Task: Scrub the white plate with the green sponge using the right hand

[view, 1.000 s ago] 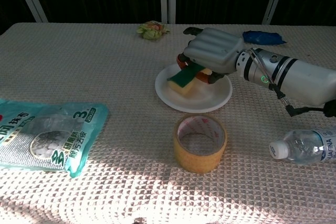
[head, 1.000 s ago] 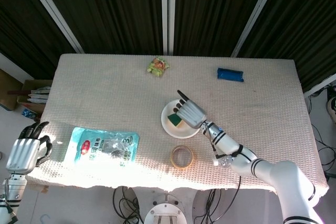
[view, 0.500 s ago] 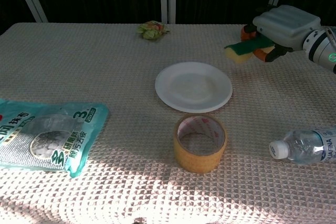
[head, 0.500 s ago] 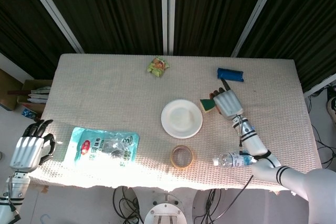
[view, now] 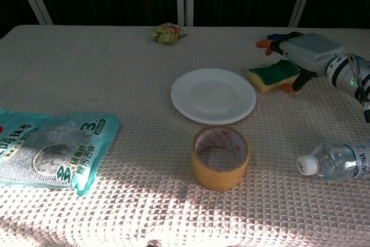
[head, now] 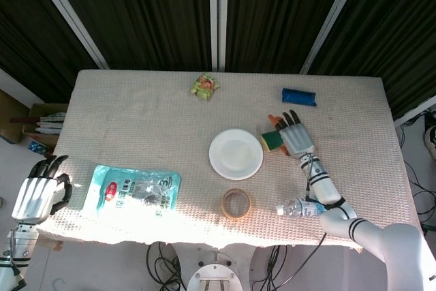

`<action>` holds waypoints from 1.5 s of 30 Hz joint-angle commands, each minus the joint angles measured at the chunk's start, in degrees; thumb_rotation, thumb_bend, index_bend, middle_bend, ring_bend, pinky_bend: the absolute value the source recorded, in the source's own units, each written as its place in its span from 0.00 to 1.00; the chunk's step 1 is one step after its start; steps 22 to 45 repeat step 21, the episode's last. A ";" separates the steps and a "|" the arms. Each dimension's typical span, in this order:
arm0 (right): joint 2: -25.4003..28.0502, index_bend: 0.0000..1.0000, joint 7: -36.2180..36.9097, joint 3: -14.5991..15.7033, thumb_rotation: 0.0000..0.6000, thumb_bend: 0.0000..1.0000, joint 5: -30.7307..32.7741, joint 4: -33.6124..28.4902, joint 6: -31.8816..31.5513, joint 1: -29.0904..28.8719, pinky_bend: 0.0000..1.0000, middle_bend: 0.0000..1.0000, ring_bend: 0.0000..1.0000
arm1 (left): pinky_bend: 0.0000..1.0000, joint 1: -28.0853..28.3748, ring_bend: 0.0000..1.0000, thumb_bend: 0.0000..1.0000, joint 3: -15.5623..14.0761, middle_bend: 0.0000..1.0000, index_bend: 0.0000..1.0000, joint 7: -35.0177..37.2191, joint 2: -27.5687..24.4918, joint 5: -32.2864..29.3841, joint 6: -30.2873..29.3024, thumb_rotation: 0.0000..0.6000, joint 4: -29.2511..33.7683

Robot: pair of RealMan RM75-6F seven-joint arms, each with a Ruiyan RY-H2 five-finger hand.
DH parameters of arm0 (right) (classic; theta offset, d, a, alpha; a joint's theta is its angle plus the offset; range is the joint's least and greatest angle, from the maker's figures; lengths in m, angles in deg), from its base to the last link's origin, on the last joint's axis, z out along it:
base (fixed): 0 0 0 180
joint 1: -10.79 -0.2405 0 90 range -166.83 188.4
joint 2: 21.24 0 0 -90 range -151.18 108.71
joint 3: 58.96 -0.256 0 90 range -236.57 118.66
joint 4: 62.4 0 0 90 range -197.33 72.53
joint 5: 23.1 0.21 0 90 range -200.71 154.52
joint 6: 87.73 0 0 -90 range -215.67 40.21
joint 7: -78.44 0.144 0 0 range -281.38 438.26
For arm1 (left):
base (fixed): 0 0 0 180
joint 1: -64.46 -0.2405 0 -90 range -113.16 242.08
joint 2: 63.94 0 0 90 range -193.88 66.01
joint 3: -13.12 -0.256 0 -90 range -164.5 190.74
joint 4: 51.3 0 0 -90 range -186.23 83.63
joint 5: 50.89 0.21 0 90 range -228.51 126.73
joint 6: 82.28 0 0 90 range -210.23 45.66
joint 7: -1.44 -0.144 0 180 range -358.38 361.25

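Green sponge point(view: 273, 77) lying on the counter point(view: 115, 73) just right of the white plate point(view: 213, 95), green face up and yellow underside showing along the near edge. Not on the plate, just beside its rim. Right hand point(view: 304, 54) right there against the sponge's far-right side, fingers spread out flat and pointing away from the robot in the head view point(head: 294, 137) (loosened, not clamped around anything as far as the chest view shows, though a fingertip or two sits touching the sponge's edge). Plate bare and sitting mid-counter.

Left hand point(head: 39, 193) way off at the counter's left edge, hanging above the surface level, fingers curled inward with nothing in them. Only visible from the head camera.

Other stuff scattered around: roll of tape point(view: 221, 158) standing on its side-ring just in front of the plate, teal packet point(view: 49, 148) flat at the near left in a patch of sunlight, water bottle point(view: 337, 161) lying on its side at the near right with cap pointing left, crumpled wrapper point(view: 167, 32) toward the back centre, blue packet point(head: 298, 96) near the back right (head view only, beyond the right hand).
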 commanded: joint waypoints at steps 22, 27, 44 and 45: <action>38.36 0.12 6.90 5.95 1.00 0.19 -3.29 -46.47 -33.81 31.30 0.03 0.16 0.02 | 0.17 0.33 0.11 0.05 1.31 0.14 0.23 -3.04 0.61 0.63 -2.11 1.00 0.96; 38.36 0.12 6.90 5.95 1.00 0.19 -3.29 -46.47 -33.81 31.30 0.03 0.16 0.02 | 0.17 0.33 0.11 0.05 1.31 0.14 0.23 -3.04 0.61 0.63 -2.11 1.00 0.96; 38.36 0.12 6.90 5.95 1.00 0.19 -3.29 -46.47 -33.81 31.30 0.03 0.16 0.02 | 0.17 0.33 0.11 0.05 1.31 0.14 0.23 -3.04 0.61 0.63 -2.11 1.00 0.96; 38.36 0.12 6.90 5.95 1.00 0.19 -3.29 -46.47 -33.81 31.30 0.03 0.16 0.02 | 0.17 0.33 0.11 0.05 1.31 0.14 0.23 -3.04 0.61 0.63 -2.11 1.00 0.96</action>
